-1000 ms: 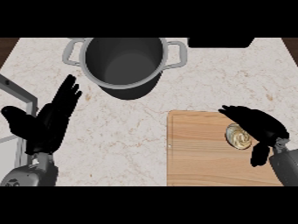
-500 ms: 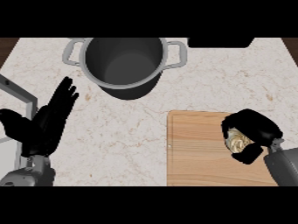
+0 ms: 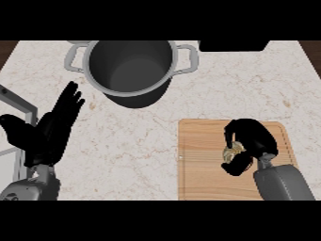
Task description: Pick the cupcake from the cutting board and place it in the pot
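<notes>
Head view shows the right hand (image 3: 252,141) now curled over the cupcake (image 3: 232,151) above the cutting board (image 3: 201,164), where a second ago its fingers only reached toward the pale top from the far side. Fingers and thumb have closed in from either side, so only a sliver of the cupcake shows beneath the palm, on the side nearest the board's middle. That reads as the grasp being made: the hand is clamped on the cupcake, and it appears already picked up, since it has moved left across the board with the hand.

Up and to the left of this hand, well apart across the counter (image 3: 190,108), stands the pot (image 3: 132,66), open-mouthed and with nothing visible inside. The next move would likely be a carry toward that opening.

Far to the left of the working hand, the left hand (image 3: 48,132) rests open with fingers straight, much as it was, playing no part.
</notes>
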Robot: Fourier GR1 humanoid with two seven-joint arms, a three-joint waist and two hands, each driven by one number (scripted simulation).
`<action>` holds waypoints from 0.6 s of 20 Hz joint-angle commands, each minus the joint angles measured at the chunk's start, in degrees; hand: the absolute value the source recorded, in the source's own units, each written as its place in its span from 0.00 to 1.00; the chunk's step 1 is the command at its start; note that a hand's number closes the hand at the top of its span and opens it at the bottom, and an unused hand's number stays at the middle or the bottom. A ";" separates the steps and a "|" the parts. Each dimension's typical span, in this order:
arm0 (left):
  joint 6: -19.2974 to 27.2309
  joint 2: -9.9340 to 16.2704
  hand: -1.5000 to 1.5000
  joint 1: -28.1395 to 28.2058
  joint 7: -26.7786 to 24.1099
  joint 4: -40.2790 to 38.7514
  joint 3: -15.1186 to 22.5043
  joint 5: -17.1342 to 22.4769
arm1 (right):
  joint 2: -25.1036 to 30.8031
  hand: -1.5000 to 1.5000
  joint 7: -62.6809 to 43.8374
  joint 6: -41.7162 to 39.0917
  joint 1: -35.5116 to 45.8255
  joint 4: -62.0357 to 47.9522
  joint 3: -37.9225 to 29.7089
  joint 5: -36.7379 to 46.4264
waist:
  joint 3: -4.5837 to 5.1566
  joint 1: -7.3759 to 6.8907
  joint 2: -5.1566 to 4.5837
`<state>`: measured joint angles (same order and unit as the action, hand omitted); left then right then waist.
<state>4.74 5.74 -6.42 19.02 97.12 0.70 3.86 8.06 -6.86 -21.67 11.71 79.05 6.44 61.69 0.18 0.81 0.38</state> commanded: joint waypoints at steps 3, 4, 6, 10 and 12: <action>-1.24 -0.07 0.50 0.15 -0.35 -0.42 0.64 0.60 | -7.81 1.00 -28.83 9.73 1.41 3.42 1.46 1.12 | 0.01 -1.11 0.16; -0.38 0.30 0.50 -0.72 0.53 -0.91 0.05 -0.03 | -7.87 1.00 -33.17 11.91 1.50 5.07 2.77 2.95 | -0.01 -0.65 0.23; 0.01 -0.66 0.50 -0.57 -0.11 -0.61 0.66 -0.17 | -7.94 1.00 -42.14 13.60 5.58 7.94 5.66 5.77 | 0.03 -1.46 0.32; -0.30 -0.59 0.50 -2.41 0.08 -1.43 0.69 -0.10 | -8.02 1.00 -58.37 17.99 11.04 11.67 17.97 8.35 | -0.08 -2.38 -0.06; -1.72 0.04 0.50 -0.30 -1.23 -1.96 0.41 0.52 | -8.03 1.00 -66.57 14.69 13.06 17.56 23.93 8.09 | -0.02 -2.10 0.22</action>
<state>3.76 5.79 -7.38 18.94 96.01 0.94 4.25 0.53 -57.54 -7.00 20.01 90.94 21.31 68.71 0.15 -0.92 0.59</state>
